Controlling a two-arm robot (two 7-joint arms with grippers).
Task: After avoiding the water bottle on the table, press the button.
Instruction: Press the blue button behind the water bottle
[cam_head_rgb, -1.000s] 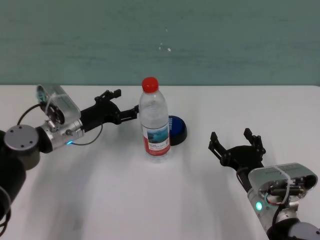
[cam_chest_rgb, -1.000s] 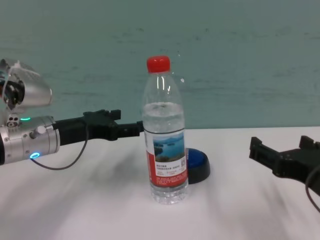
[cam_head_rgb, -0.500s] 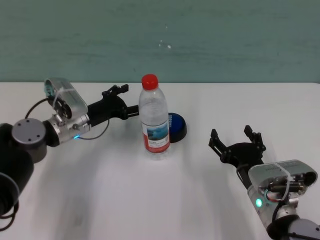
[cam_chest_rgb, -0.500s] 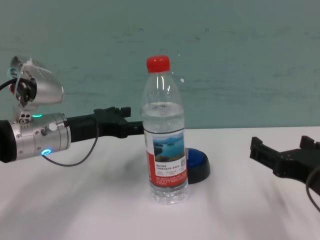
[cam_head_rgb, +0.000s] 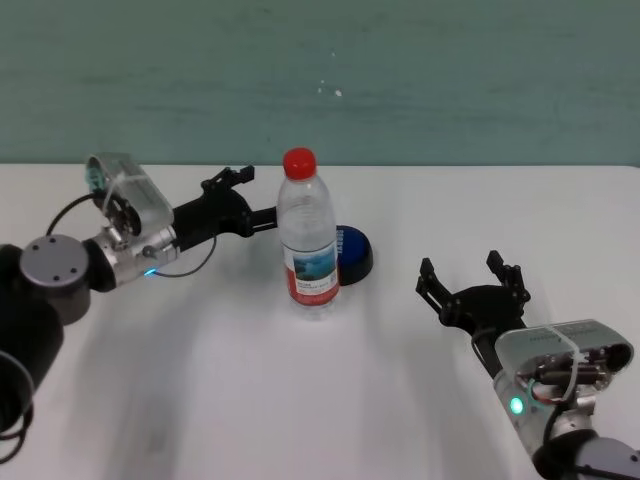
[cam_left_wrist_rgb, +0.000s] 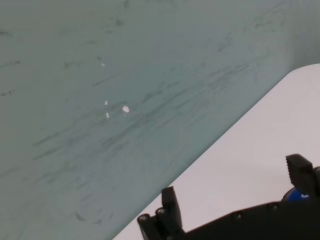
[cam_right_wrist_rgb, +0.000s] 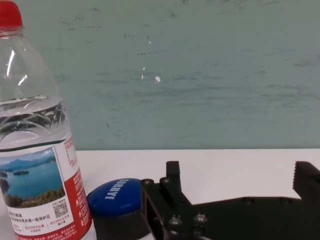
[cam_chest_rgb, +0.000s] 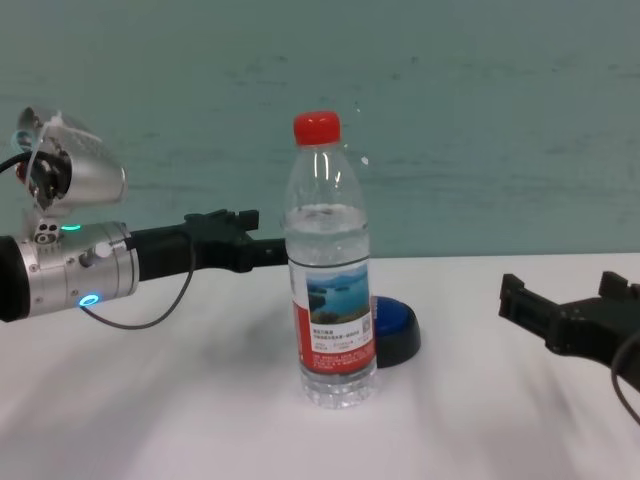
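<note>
The water bottle (cam_head_rgb: 308, 245), clear with a red cap, stands upright mid-table (cam_head_rgb: 200, 390). The blue button (cam_head_rgb: 355, 257) sits just behind it to the right, partly hidden by it. My left gripper (cam_head_rgb: 254, 200) is open and hovers to the left of the bottle's upper part, slightly behind it, not touching. In the left wrist view its fingers (cam_left_wrist_rgb: 170, 201) are spread and a sliver of the button (cam_left_wrist_rgb: 298, 195) shows. My right gripper (cam_head_rgb: 466, 277) is open and empty, low at the right front. It faces the bottle (cam_right_wrist_rgb: 35, 150) and the button (cam_right_wrist_rgb: 117, 194).
A teal wall (cam_head_rgb: 450, 80) runs along the table's far edge. In the chest view the bottle (cam_chest_rgb: 331, 280) stands in front of the button (cam_chest_rgb: 394, 326), with the left gripper (cam_chest_rgb: 248, 240) at label height to its left.
My left gripper has stayed about where it was beside the bottle. The bottle, the button and the right arm have not moved.
</note>
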